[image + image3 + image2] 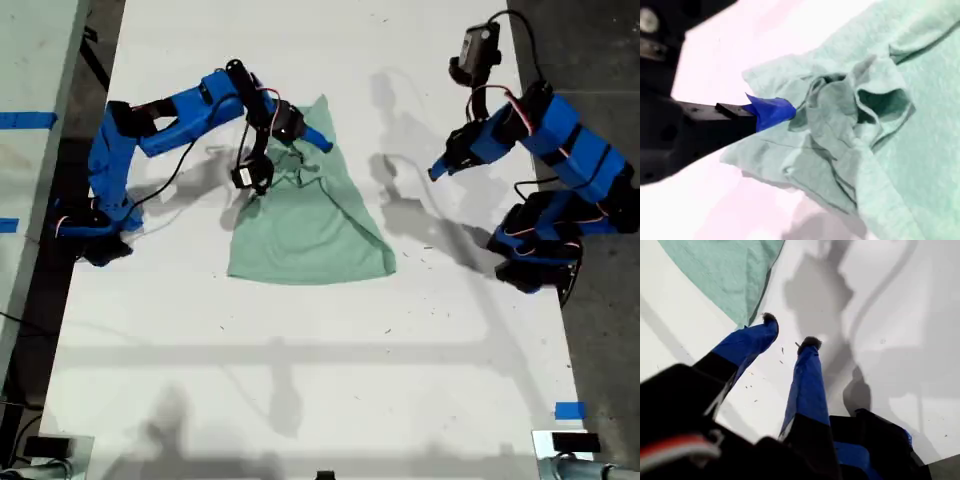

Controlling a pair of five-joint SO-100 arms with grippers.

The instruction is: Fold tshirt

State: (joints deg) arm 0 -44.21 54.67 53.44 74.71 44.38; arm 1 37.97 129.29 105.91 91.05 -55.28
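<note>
arms: blue printed shells, black servo blocks at joints | cables: thin black, red and white leads along links | my first gripper (789,337): two blue fingers, dark tips | my second gripper (771,111): blue tip on black bar | wrist cameras: black modules

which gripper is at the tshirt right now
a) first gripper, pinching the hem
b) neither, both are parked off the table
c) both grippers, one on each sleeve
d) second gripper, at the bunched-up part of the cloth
d: my second gripper sits against the bunched folds of the tshirt, while my first gripper hangs open over the bare white table, clear of the cloth.
</note>
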